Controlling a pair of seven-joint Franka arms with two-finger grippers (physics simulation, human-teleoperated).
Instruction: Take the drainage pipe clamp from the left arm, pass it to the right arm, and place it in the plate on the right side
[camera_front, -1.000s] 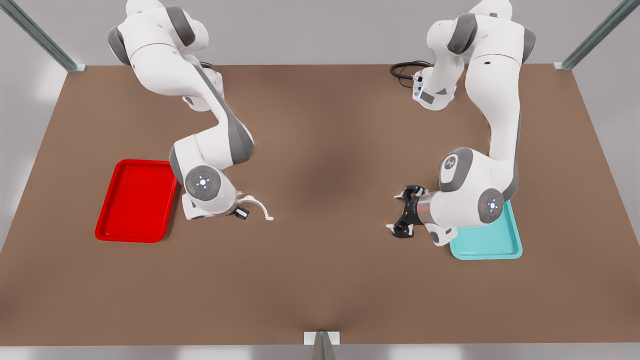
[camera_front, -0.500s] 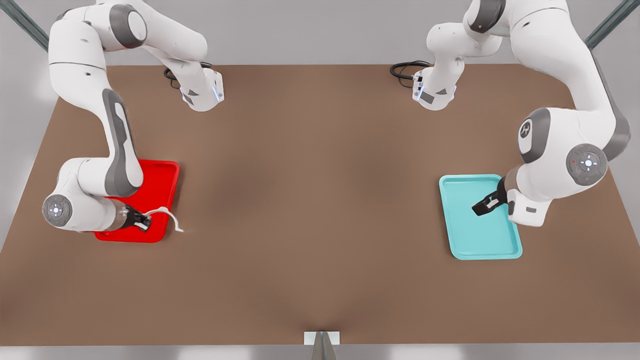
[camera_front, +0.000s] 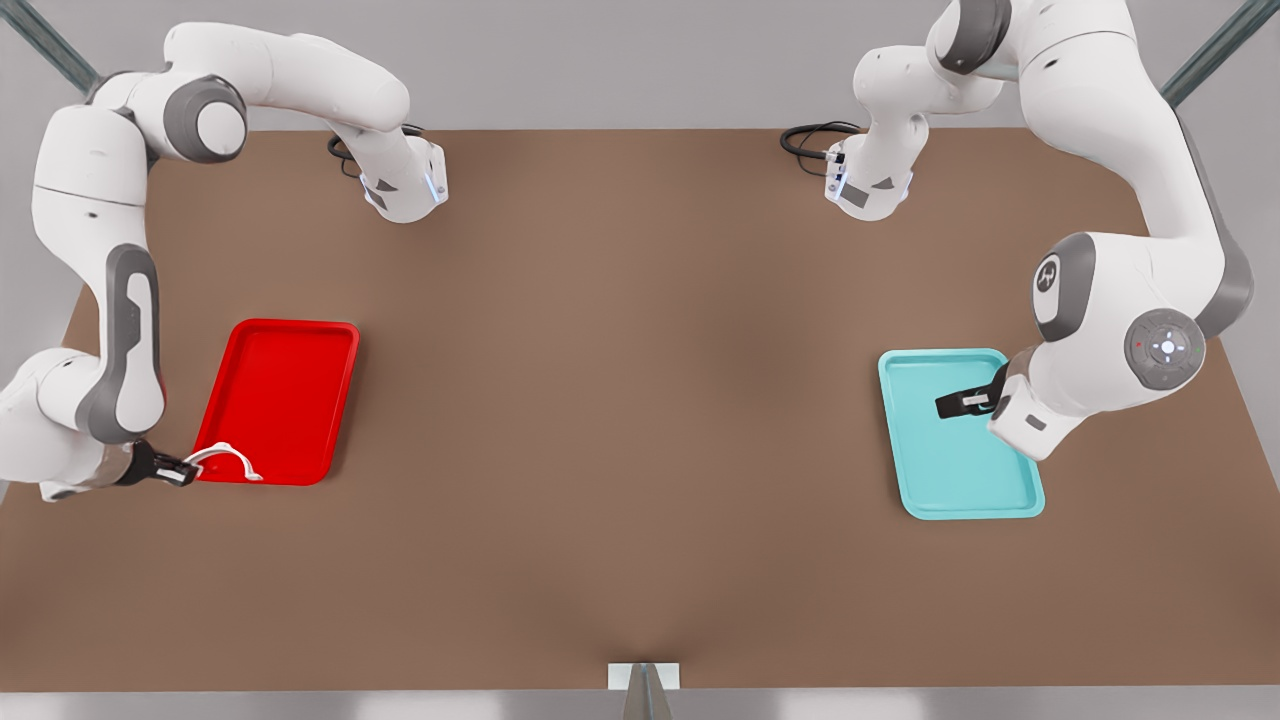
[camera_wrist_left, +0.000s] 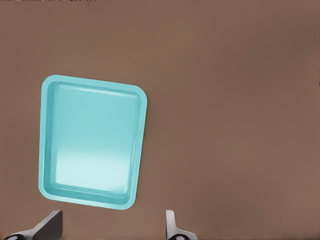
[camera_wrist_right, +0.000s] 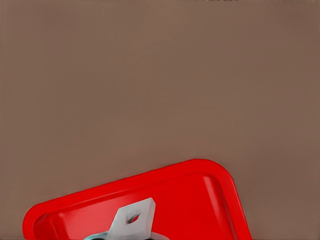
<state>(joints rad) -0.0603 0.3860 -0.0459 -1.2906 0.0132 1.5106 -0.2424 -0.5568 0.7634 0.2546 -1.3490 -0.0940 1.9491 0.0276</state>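
- A brown tabletop (camera_front: 620, 420) fills the scene, with grey metal frame posts at its corners and pale grey walls behind.
- The red plate (camera_front: 277, 400) lies flat on the front view's left side of the table; the right wrist view shows its raised rim and rounded corner (camera_wrist_right: 220, 175).
- The right arm (camera_front: 100, 300) reaches down the front view's left edge, its right gripper (camera_front: 180, 469) low beside the plate's near corner.
- That gripper's black fingers are clamped on one end tab of the drainage pipe clamp (camera_front: 228, 457), which arches out from the fingertips over the near corner of the red plate.
- In the right wrist view a flat white tab of the clamp (camera_wrist_right: 133, 218), with a hole in it, stands over the plate's floor; whether the clamp touches the plate I cannot tell.
- The teal tray (camera_front: 958, 432) lies on the front view's right side, well apart from the red plate; the left wrist view looks down on it (camera_wrist_left: 92, 140).
- The left arm (camera_front: 1130, 300) bends over from the front view's right, and its left gripper (camera_front: 962, 402) hangs above the teal tray.
- Its fingers (camera_wrist_left: 50, 225) stand spread apart with nothing between them.
- A black cable (camera_front: 810, 138) coils on the table by the left arm's base.
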